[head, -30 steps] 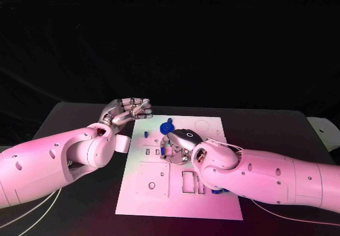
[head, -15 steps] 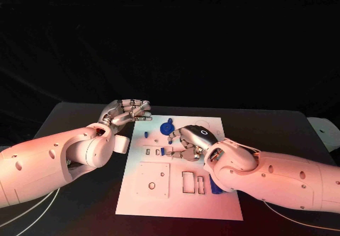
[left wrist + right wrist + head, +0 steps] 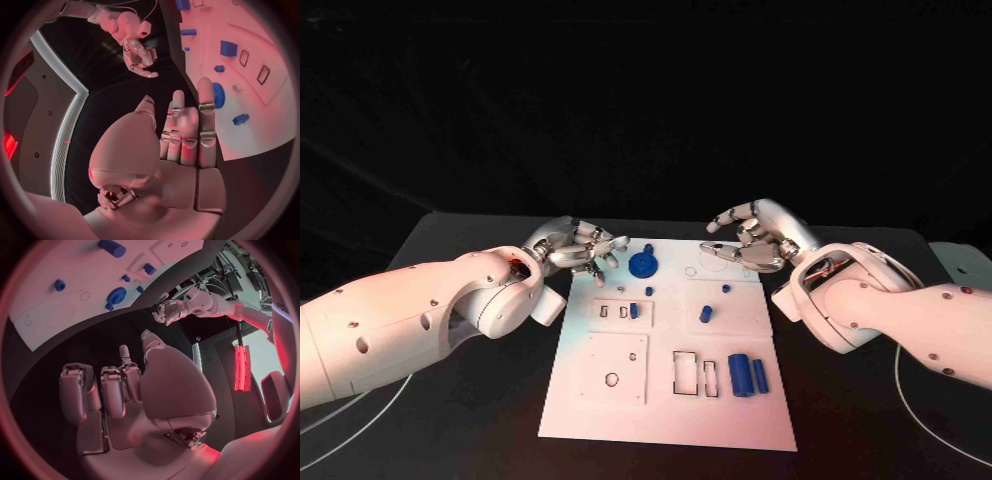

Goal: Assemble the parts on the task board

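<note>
The white task board [image 3: 661,400] lies in the middle of the table. On it sit a blue gear [image 3: 643,265], small blue pegs [image 3: 649,291], a blue block [image 3: 707,313] and two blue cylinders [image 3: 749,375] side by side. My left hand [image 3: 578,248] hovers at the board's far left corner, fingers loosely stretched, holding nothing. My right hand [image 3: 754,235] hangs over the far right corner, fingers half bent and apart, holding nothing. In the left wrist view the left hand [image 3: 181,135] reaches toward the gear [image 3: 218,95]. The right wrist view has the right hand [image 3: 119,390] off the board [image 3: 69,270].
The black table [image 3: 459,250] spreads around the board on both sides. Rectangular cut-outs [image 3: 685,371] and a raised square plate [image 3: 613,367] mark the board's near half. White cables [image 3: 358,430] trail near the table's front corners.
My right hand has lifted off the board's middle and drawn back to the far right corner, uncovering blue parts. My left hand has shifted slightly nearer the gear and closed its fingers somewhat.
</note>
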